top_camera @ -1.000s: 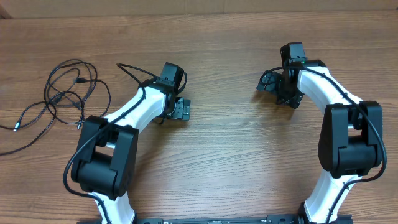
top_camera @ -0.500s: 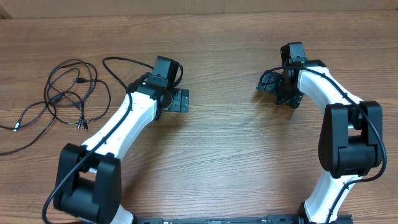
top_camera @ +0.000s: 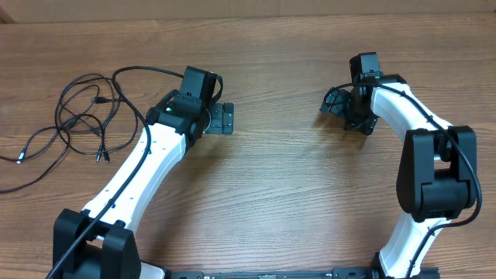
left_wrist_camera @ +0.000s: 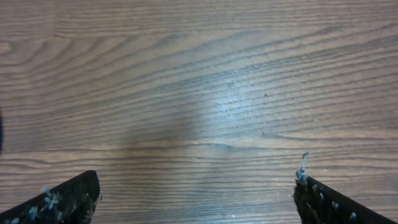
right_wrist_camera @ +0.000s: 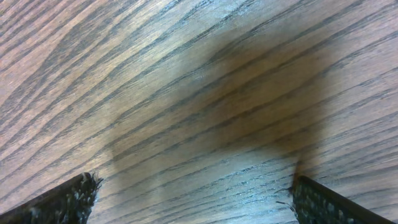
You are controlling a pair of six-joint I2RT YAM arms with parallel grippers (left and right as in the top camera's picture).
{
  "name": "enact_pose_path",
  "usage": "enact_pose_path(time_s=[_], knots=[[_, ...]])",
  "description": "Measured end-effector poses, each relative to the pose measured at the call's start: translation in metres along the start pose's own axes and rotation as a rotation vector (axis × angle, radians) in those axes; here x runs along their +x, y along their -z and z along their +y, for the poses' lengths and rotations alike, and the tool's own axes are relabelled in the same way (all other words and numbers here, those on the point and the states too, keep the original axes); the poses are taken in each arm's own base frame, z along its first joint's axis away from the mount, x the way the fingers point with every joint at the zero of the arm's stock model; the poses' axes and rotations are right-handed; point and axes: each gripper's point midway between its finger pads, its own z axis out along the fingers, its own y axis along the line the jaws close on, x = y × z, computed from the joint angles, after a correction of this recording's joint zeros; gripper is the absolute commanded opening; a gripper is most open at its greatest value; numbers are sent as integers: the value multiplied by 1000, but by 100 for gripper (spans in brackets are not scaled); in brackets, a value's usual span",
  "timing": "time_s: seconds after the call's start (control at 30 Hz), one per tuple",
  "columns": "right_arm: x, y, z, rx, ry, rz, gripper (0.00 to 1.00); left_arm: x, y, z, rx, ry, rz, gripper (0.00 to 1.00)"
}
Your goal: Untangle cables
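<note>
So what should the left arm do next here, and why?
Probably swing the left gripper leftward toward the cables. Its wrist view shows open fingers over bare table, holding nothing, while the loose tangle lies well off to its left, out of that view.

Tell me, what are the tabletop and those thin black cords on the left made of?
Tabletop: looks like wood or a wood-print laminate. It is brown with long grain lines, and a soft glare patch suggests a smooth, slightly glossy finish. Cables: probably plastic- or rubber-sheathed wire, being thin, matte black and lying in limp loops. One plug end looks silvery, perhaps metal, but it is too small to be sure.
</note>
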Motion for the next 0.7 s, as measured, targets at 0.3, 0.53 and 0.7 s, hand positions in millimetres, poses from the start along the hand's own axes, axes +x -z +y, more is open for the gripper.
enact_pose_path(time_s=[0.3,0.53,0.7], knots=[[0,0,0,0,0,0,100,-39,15,1,-6,-4,-189,100],[0,0,0,0,0,0,100,-66,8,-4,32,-17,-414,100],[0,0,0,0,0,0,100,-46,5,4,38,-10,-475,99]])
